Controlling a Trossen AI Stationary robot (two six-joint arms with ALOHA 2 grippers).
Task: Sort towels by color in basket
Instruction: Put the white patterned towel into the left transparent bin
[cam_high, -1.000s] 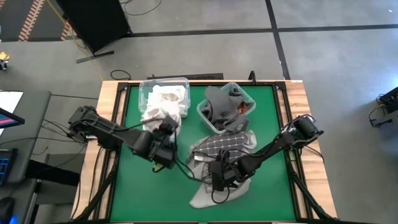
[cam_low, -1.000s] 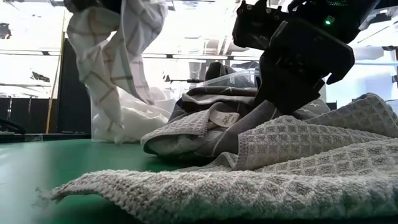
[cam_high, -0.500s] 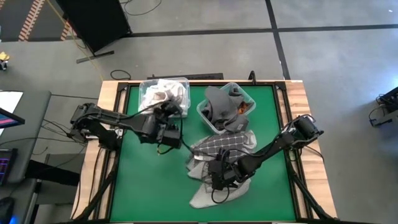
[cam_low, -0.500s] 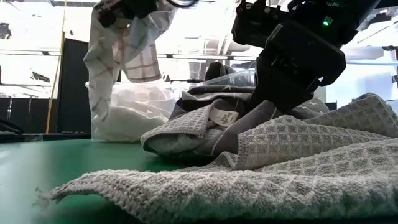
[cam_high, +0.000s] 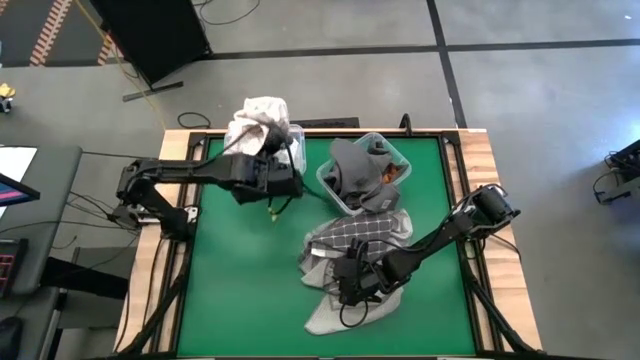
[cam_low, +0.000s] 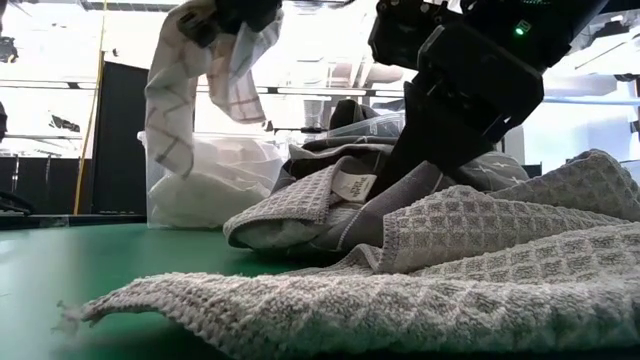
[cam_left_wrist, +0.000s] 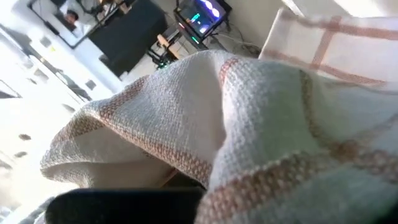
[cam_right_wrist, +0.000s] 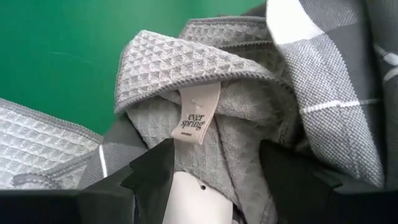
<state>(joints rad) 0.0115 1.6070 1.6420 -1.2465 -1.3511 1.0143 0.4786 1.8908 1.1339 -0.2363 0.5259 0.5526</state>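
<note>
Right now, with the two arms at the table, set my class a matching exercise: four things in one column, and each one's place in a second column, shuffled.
Things:
1. white checked towel
2. light grey towel
3. dark checked towel
4. orange towel

Places:
A. flat on the table's near edge
B. tucked in the right-hand bin
C. hanging from the left end effector over the left-hand bin
D. on the table beside the right end effector

Pairs: 1-C, 2-A, 3-D, 4-B
</note>
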